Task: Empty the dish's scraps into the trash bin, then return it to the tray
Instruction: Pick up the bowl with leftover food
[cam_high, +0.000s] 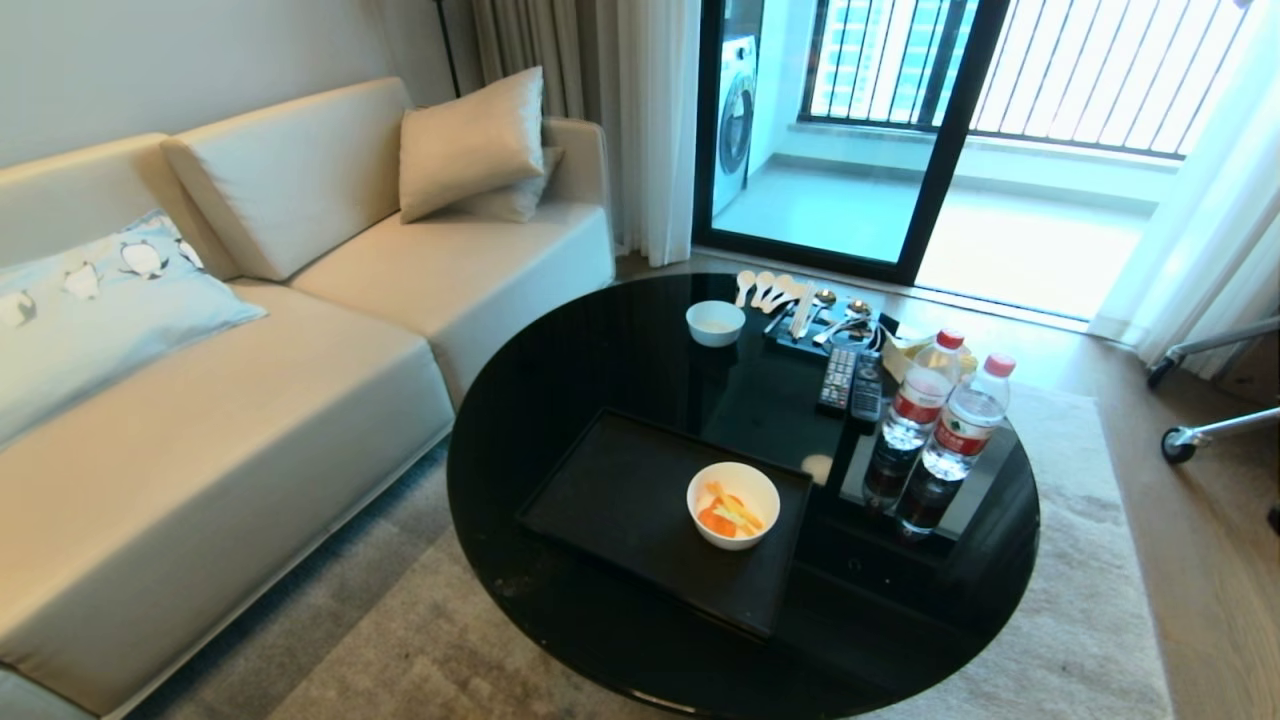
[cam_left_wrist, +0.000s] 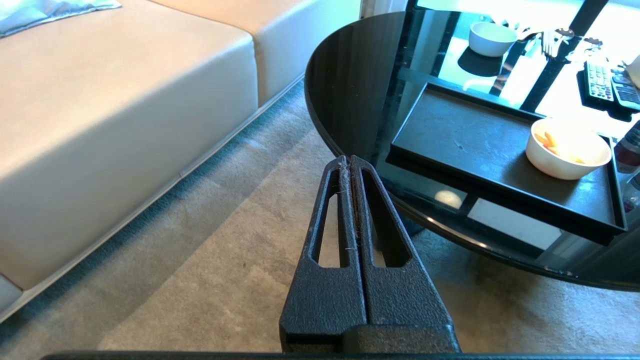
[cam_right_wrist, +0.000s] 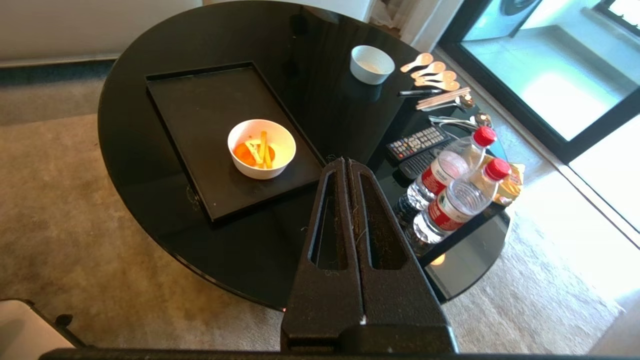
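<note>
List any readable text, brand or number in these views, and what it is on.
No text can be read.
Two water bottles: red labels, print too small to read.
Two remotes: button markings too small to read.
Yellow packet: blurred, nothing to read.

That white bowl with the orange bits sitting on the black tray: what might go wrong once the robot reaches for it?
1. The dish is smooth and round, and the right gripper is shut above the table; a poor pinch on the rim could tip it, spilling the scraps onto the tray.
2. Two water bottles stand upright near that arm; a swing might topple them.
3. No trash bin is visible.
</note>
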